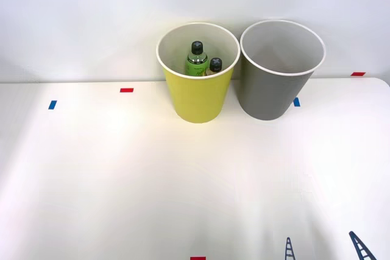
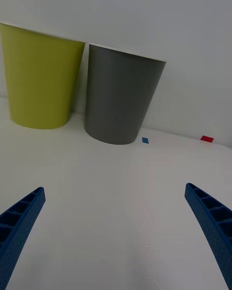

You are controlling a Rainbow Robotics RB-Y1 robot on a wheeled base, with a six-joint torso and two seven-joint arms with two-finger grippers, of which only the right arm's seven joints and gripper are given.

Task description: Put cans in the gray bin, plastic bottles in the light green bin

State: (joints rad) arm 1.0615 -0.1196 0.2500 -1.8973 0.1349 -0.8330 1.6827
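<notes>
The light green bin (image 1: 198,92) stands at the back of the table, touching the gray bin (image 1: 274,89) on its right. Two plastic bottles with black caps stand inside the light green bin: a bright green one (image 1: 196,60) and a paler one (image 1: 214,67). No can is visible; the gray bin's visible inside looks bare. My right gripper (image 1: 326,249) is open at the table's front right edge, well short of both bins, nothing between its blue fingers (image 2: 21,222). The wrist view faces the light green bin (image 2: 41,77) and gray bin (image 2: 121,96) from low down.
Small red (image 1: 126,90) and blue (image 1: 52,105) tape marks lie on the white table (image 1: 122,181). Another blue mark (image 1: 296,101) sits by the gray bin's base, a red one (image 1: 358,73) at the back right. A white wall stands right behind the bins.
</notes>
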